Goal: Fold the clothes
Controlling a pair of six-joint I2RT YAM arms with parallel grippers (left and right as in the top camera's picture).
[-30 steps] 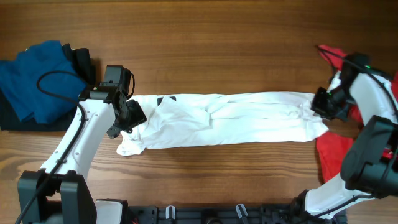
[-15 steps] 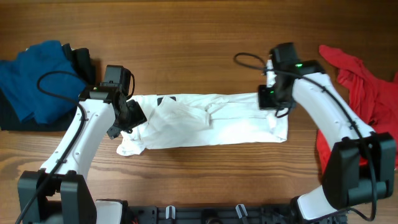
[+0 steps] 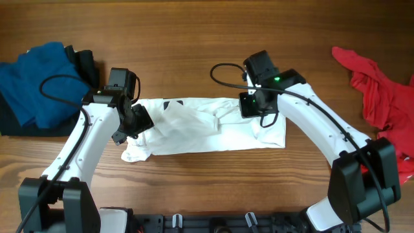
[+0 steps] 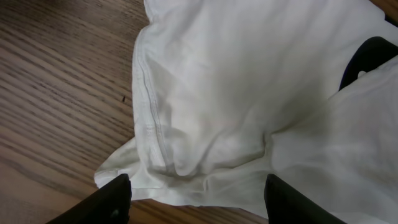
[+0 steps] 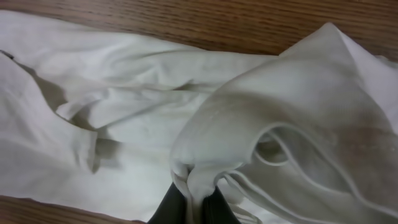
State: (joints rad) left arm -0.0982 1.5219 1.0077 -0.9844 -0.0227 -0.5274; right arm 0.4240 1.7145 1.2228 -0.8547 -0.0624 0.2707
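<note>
overhead, shirt: the white T-shirt [image 3: 194,133] lies as a long band across the middle of the table [image 3: 194,32], with its right end doubled back to the left (looks to us like a fold half done).
overhead, right arm: the right gripper [image 3: 257,107] holds that doubled end up over the shirt's body, which is why the end sits there and isn't flat.
overhead, left arm: the left gripper [image 3: 132,123] hangs at the shirt's left end, probably to pin it so the band can't slide.
overhead, other clothes: the blue garment [image 3: 39,77] is far left and the red garment [image 3: 381,90] far right, both well apart from the shirt (parked for later, we guess).
left wrist: the jaws are spread either side of the hem corner with nothing between them. We can't tell if they touch the cloth.
right wrist: the jaws are pinched tight on a bunch of white cloth, and the loose fold drapes from there over the flat layer.
</note>
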